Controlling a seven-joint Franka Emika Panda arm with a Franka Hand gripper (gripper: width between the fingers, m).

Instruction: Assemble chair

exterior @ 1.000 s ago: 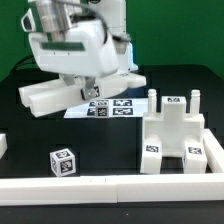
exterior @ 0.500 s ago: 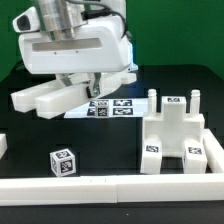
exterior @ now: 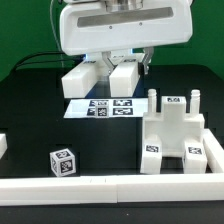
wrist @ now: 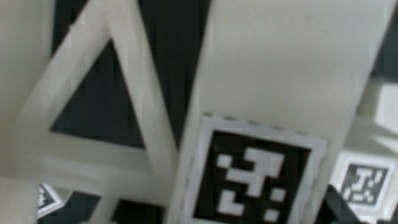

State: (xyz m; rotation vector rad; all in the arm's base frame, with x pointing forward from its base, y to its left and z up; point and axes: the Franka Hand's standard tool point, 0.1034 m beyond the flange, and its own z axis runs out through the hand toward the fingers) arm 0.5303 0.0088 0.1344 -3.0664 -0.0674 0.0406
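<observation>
A long white chair piece (exterior: 102, 79) hangs in the air above the marker board (exterior: 105, 107). It shows its two bar ends toward the exterior camera. My gripper (exterior: 104, 66) is shut on it from above, and its fingertips show on either side of the piece's right bar. In the wrist view the same piece (wrist: 267, 90) fills the picture, with a slanted bar and a black-and-white tag (wrist: 258, 178). The partly built chair body (exterior: 172, 138) stands at the exterior view's right with two pegs pointing up. It is apart from the held piece.
A small white cube with tags (exterior: 62, 161) sits near the front at the exterior view's left. A low white wall (exterior: 110, 186) runs along the front edge. Another white piece (exterior: 3, 146) pokes in at the left edge.
The hand has swung round and moved toward the exterior view's right. The held piece, which pointed out to the left, now points end-on toward the camera. The grip is unchanged.
</observation>
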